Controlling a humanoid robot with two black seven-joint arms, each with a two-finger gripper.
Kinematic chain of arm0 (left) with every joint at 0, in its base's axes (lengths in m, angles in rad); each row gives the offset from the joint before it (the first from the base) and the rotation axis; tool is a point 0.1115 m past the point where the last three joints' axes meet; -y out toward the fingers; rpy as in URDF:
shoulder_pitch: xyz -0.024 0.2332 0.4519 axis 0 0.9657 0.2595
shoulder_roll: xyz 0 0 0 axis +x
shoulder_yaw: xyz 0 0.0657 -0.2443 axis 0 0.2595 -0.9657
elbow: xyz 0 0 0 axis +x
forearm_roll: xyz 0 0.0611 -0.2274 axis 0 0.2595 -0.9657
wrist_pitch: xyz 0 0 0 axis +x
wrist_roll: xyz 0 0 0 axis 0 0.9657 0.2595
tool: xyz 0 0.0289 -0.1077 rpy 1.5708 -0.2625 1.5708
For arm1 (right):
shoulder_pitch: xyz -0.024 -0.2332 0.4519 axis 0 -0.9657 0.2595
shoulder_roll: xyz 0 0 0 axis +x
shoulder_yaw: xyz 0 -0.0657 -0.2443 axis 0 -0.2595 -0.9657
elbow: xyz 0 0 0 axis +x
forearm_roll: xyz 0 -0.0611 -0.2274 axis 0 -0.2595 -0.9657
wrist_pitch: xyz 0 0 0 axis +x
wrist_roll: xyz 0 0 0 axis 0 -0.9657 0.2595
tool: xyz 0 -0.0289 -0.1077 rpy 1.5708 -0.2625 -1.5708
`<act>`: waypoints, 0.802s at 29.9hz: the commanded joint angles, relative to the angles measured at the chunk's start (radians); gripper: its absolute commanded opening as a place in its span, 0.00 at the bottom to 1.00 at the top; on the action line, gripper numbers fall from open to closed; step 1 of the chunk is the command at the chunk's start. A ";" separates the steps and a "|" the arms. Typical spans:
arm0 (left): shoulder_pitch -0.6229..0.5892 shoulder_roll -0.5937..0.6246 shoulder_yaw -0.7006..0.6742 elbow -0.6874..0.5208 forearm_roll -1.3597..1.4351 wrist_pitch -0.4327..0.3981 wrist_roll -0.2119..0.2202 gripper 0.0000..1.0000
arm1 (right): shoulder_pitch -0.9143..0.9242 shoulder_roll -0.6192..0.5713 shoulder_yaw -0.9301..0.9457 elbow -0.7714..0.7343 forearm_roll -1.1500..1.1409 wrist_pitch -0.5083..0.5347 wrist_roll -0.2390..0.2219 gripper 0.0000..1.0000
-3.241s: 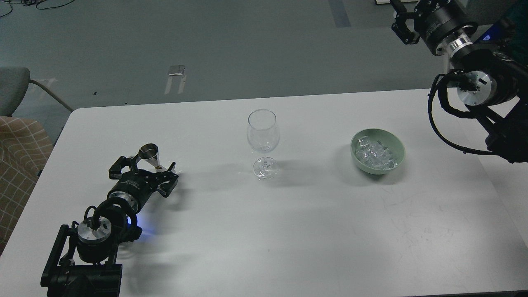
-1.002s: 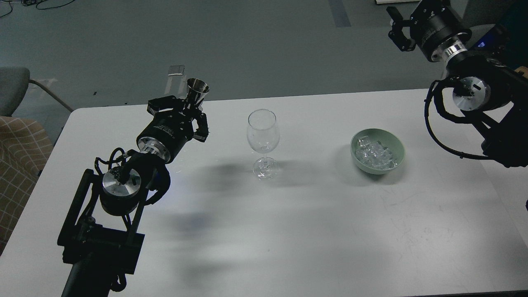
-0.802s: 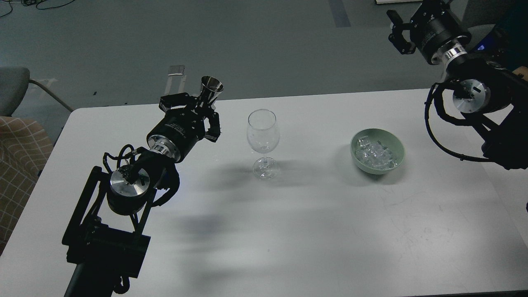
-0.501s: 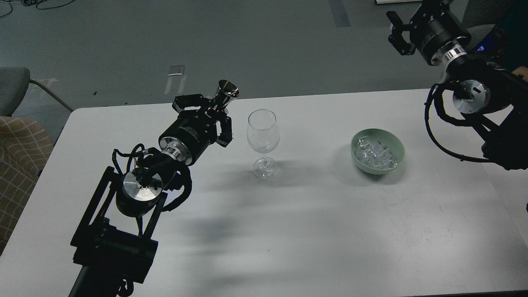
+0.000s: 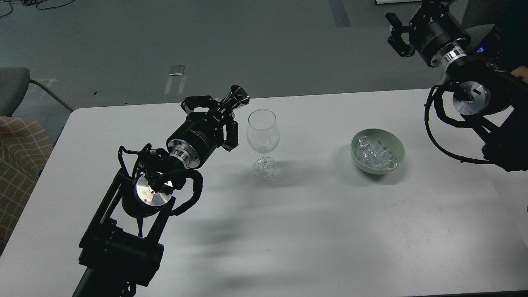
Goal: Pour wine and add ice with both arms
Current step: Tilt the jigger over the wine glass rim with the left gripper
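Left gripper (image 5: 222, 108) raised above the white table (image 5: 288, 231), clamped on the narrow waist of a small metal measuring cup (image 5: 237, 97). Cup tipped toward the right, its open mouth just left of the wine glass (image 5: 263, 142) rim and slightly higher than it. Any liquid in the cup cannot be made out.

Glass upright on the table, to the right of the cup; bowl looks empty.

Farther right of the glass, a pale green bowl (image 5: 377, 150) holding a heap of clear ice (image 5: 374, 156).

Right gripper (image 5: 399, 35) held high at the far right, well apart from bowl and glass, beyond the table's far edge. Fingers seen dark and partly end-on; spread unclear.
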 commanded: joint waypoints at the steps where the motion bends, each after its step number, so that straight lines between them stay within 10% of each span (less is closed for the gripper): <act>1: 0.003 0.000 0.001 0.000 0.031 0.000 0.000 0.04 | -0.001 0.000 0.000 0.000 0.000 -0.001 0.000 1.00; 24: -0.002 0.000 0.070 -0.005 0.131 0.000 -0.005 0.04 | -0.002 -0.002 0.001 0.000 0.000 -0.001 0.000 1.00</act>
